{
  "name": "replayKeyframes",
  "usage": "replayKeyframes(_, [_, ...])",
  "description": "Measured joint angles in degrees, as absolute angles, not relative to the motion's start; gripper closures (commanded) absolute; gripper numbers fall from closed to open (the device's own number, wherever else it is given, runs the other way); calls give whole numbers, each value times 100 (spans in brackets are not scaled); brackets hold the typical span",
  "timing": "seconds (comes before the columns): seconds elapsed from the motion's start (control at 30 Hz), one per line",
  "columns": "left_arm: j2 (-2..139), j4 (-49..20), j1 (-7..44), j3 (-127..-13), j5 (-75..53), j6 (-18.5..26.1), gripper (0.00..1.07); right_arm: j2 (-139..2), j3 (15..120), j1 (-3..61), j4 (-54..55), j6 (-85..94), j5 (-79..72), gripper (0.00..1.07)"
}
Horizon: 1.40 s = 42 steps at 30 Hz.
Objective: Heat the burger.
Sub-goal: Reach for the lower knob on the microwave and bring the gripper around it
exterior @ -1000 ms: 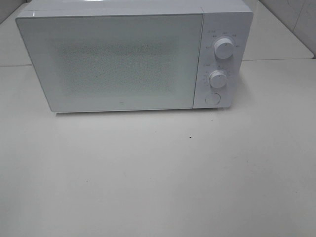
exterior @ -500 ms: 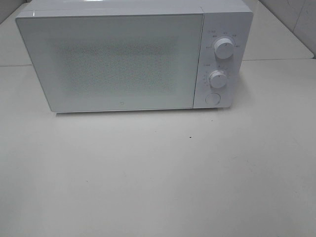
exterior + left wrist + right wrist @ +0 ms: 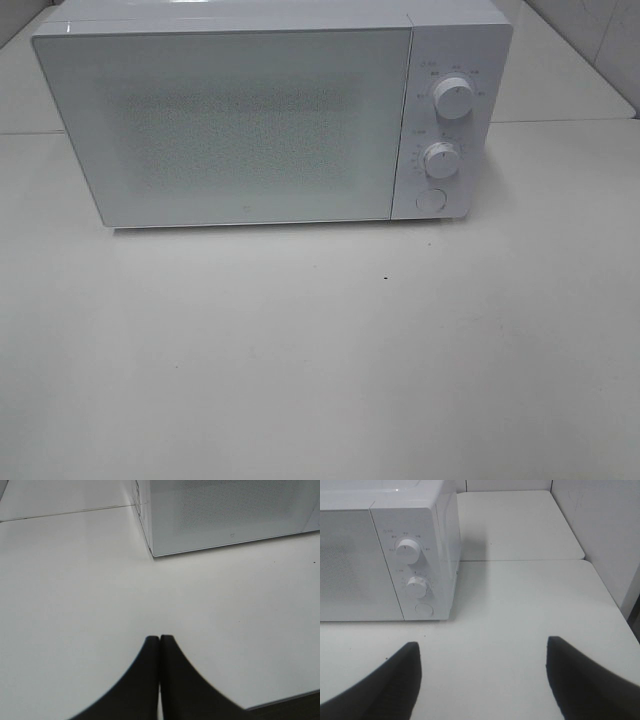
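Note:
A white microwave (image 3: 250,120) stands at the back of the white table with its door shut. Its two knobs (image 3: 453,100) and round button (image 3: 430,200) are on its right side. The microwave also shows in the left wrist view (image 3: 230,515) and the right wrist view (image 3: 385,555). The burger is not in view; the door's speckled window shows nothing clear inside. My left gripper (image 3: 159,640) is shut and empty, low over the table left of the microwave. My right gripper (image 3: 482,652) is open and empty, in front of the microwave's right end. Neither arm shows in the exterior view.
The white table (image 3: 320,360) stretches in front of the microwave. A seam (image 3: 560,121) crosses the tabletop behind. A white wall (image 3: 600,530) stands at the right. The table's front edge (image 3: 285,700) shows near the left gripper.

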<state>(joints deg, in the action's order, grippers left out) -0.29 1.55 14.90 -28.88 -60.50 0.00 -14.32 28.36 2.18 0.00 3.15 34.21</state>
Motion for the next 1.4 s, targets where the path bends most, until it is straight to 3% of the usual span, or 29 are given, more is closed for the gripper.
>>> replayKeyframes(0.73, [-29,155,1490,-2888,-6050,0,106,-4641,2819,218,0,315,705,41])
replayKeyframes(1.4, [-29,155,1490,-2888,-6050,0,106,-7534,2819,218,0,315,-3008,41])
